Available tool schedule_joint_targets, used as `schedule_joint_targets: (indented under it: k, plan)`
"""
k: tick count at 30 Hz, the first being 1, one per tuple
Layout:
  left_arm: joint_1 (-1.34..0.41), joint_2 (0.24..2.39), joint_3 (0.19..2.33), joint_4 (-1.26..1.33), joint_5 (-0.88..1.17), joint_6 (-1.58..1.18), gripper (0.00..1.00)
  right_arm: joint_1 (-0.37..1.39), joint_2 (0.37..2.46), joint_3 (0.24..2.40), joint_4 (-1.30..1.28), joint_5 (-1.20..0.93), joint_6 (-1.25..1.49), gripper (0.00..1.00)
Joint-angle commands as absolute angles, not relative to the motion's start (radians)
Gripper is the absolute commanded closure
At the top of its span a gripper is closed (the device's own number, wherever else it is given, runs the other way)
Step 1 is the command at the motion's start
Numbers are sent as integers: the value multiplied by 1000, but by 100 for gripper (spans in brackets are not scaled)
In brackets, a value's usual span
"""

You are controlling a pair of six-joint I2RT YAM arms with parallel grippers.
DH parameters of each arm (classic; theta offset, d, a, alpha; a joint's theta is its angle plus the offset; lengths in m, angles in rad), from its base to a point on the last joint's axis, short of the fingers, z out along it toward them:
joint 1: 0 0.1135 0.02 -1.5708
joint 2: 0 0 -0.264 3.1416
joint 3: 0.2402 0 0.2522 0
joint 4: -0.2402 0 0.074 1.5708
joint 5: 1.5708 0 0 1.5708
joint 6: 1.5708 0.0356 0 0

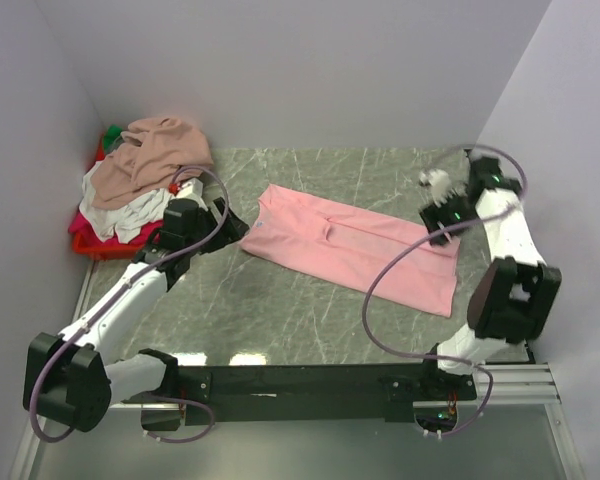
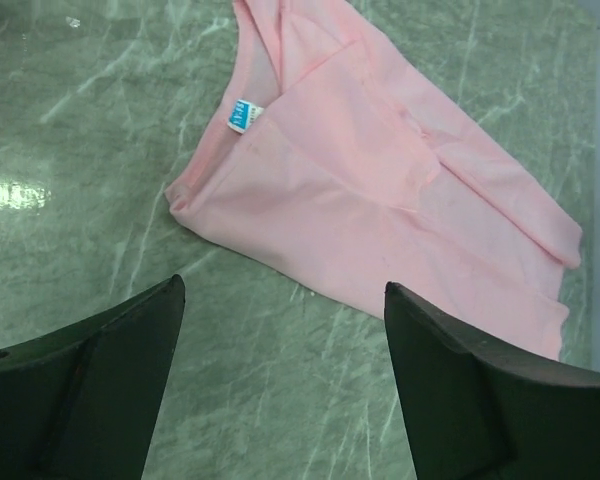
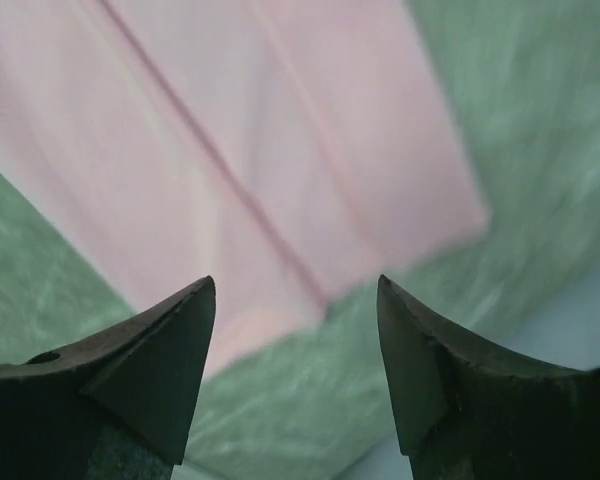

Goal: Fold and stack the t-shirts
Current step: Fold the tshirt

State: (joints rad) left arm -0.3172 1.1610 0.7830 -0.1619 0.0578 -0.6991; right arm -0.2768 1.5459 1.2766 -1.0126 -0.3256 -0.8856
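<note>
A light pink t-shirt lies flat on the green marble table, folded lengthwise into a long strip. In the left wrist view its blue-white neck label shows near the left end. My left gripper is open and empty, just off the shirt's left end; its fingers hang above bare table. My right gripper is open and empty above the shirt's right end; the right wrist view shows the shirt's corner, blurred. More t-shirts, tan and white, are heaped at the back left.
A red plastic basket under the heap stands in the back left corner. White walls close in the table on three sides. A black rail with the arm bases runs along the near edge.
</note>
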Motion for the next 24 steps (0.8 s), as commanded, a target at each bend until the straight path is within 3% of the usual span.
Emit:
schedule_joint_targets:
  k: [1,5,10,15,24]
  plan:
    - [-304,1112,761,-107,104,-719,14,-76,1725,1471,-963,-492,-824,28]
    - [-299,1049,694,-121,121,-770,14,67,2080,1908,-890,-551,-551,28]
    - [-296,925,571,-92,136,-819,14,179,2321,2250,-809,-496,-310,28]
    - [-296,931,546,-89,158,-850,14,229,2437,2325,-765,-410,-235,28]
    - [-296,1002,555,-60,193,-859,16,270,2522,2375,-905,-367,-307,32]
